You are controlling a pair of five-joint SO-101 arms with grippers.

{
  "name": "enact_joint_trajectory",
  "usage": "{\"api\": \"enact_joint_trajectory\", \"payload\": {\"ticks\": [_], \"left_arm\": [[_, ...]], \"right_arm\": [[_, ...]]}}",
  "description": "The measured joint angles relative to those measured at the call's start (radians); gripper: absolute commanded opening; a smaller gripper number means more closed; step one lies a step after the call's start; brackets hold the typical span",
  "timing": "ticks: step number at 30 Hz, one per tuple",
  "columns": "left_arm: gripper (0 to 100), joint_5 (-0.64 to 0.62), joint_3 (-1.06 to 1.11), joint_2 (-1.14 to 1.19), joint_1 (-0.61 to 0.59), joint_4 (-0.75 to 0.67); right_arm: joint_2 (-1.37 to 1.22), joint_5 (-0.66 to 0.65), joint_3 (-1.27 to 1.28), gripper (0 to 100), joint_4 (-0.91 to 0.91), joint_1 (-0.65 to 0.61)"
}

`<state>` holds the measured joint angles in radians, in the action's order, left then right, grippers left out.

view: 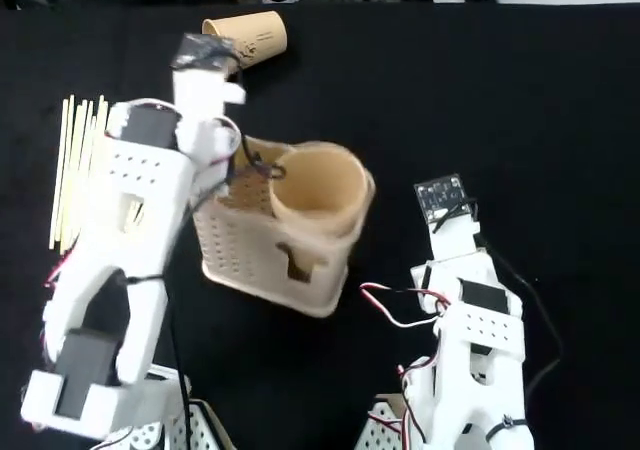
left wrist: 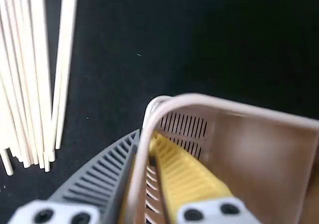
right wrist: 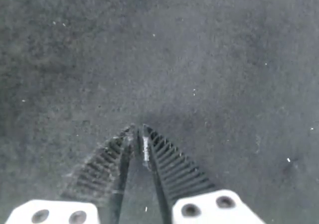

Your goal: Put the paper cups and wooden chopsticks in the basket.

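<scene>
Straddling the rim of the basket (left wrist: 249,144), the left hand (left wrist: 147,139) had its grey finger outside the perforated wall and its yellow finger inside, the two clamped on that wall. Seen from above, the basket sat near the middle of the black worktop (view: 560,120) and looked tilted. One paper cup (view: 322,195) stood inside it, mouth up, at the side away from the left arm. A second paper cup (view: 245,38) lay on its side on the worktop beyond the basket, near the far edge. The wooden chopsticks (view: 75,165) lay in a loose, roughly parallel bundle on the worktop at the left arm's outer side, apart from the basket. The right hand (right wrist: 138,129) was low over bare worktop, well to the right of the basket, its fingertips together and holding nothing.
</scene>
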<state>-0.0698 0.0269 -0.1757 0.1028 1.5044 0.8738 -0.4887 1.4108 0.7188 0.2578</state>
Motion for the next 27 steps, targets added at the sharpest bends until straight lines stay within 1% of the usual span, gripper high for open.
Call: {"api": "enact_joint_trajectory", "payload": {"ticks": [4, 9, 14, 22, 24, 27], "left_arm": [[3, -0.080, -0.100, 0.103, -0.071, 0.000], [3, -0.141, -0.176, 0.176, -0.068, -0.011], [3, -0.149, -0.199, 0.184, -0.068, -0.025], [4, -0.155, -0.212, 0.123, -0.068, 0.026], [10, -0.155, -0.212, 0.106, -0.068, 0.034], [25, -0.135, -0.213, 0.092, -0.068, 0.061]], "right_arm": [[0.000, 0.000, 0.000, 1.2, 0.000, -0.006], [0.000, 0.000, 0.000, 1.2, 0.000, -0.006], [0.000, 0.000, 0.000, 1.2, 0.000, -0.006], [0.000, 0.000, 0.014, 1.2, -0.028, -0.006], [0.000, 0.000, 0.015, 1.2, -0.028, -0.006], [0.000, 0.000, 0.015, 1.2, -0.028, -0.006]]}}
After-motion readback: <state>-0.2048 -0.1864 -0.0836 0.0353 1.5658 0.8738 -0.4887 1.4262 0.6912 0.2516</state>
